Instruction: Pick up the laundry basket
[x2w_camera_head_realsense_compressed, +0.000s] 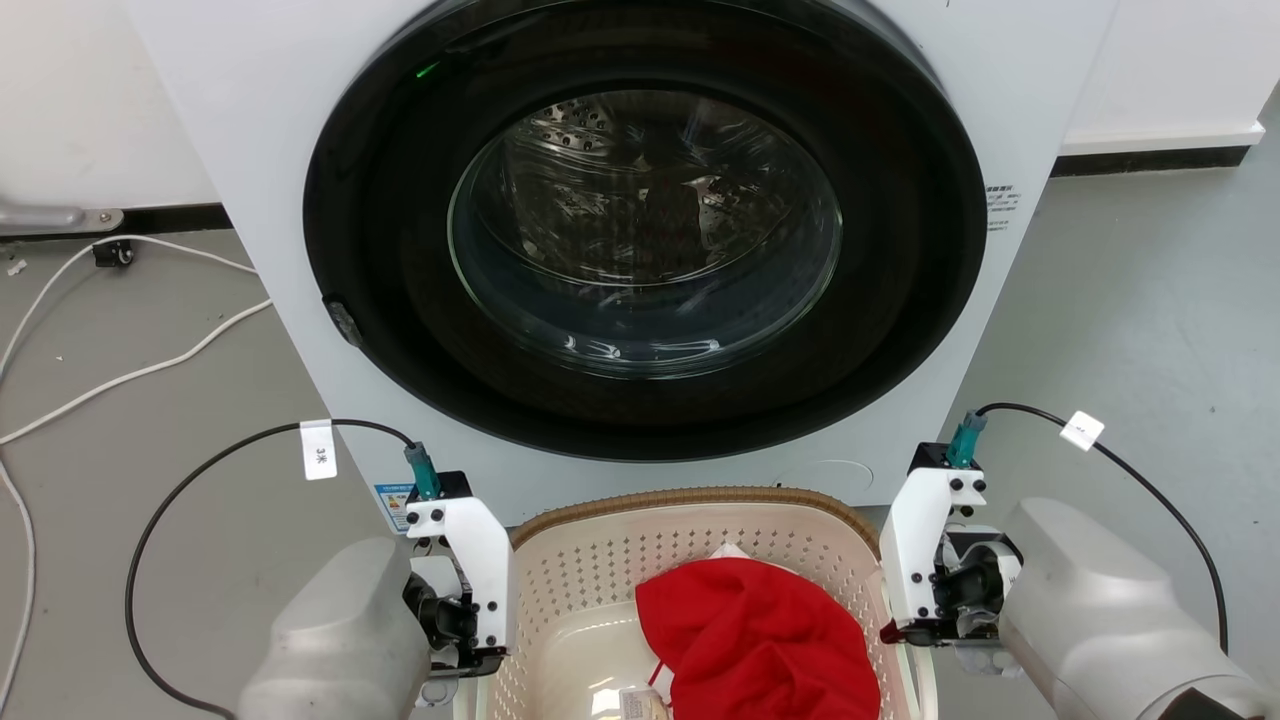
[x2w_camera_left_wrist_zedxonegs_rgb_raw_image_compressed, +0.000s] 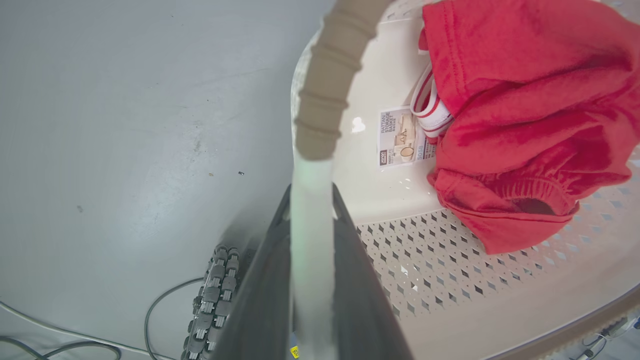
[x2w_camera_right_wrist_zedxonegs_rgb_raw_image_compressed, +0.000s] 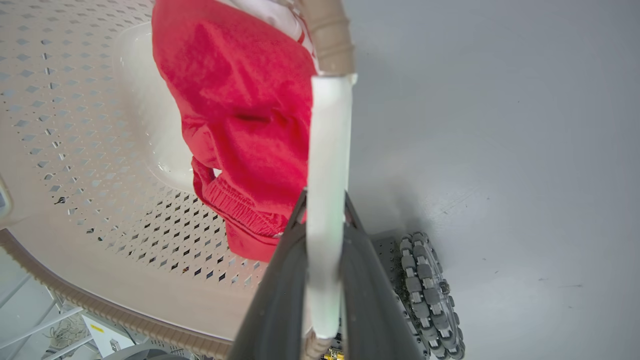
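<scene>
Now | grey floor (x2w_camera_head_realsense_compressed: 1150, 300), white wall (x2w_camera_head_realsense_compressed: 60, 90) behind washing machine (x2w_camera_head_realsense_compressed: 230, 120) | 1 laundry basket (x2w_camera_head_realsense_compressed: 690, 500) just before washing machine, 1 red garment (x2w_camera_head_realsense_compressed: 760, 630) inside | 2 grippers: left gripper (x2w_camera_left_wrist_zedxonegs_rgb_raw_image_compressed: 311, 192) fingers clamped on left handle (x2w_camera_left_wrist_zedxonegs_rgb_raw_image_compressed: 311, 240), right gripper (x2w_camera_right_wrist_zedxonegs_rgb_raw_image_compressed: 325, 197) fingers clamped on right handle (x2w_camera_right_wrist_zedxonegs_rgb_raw_image_compressed: 325, 150)

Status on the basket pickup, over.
Left gripper, right gripper: both shut on laundry basket handles. Red garment inside. Washing machine close ahead.

Bright even light — glare on washer glass (x2w_camera_head_realsense_compressed: 640, 230), wrist-view foregrounds blurred.
</scene>
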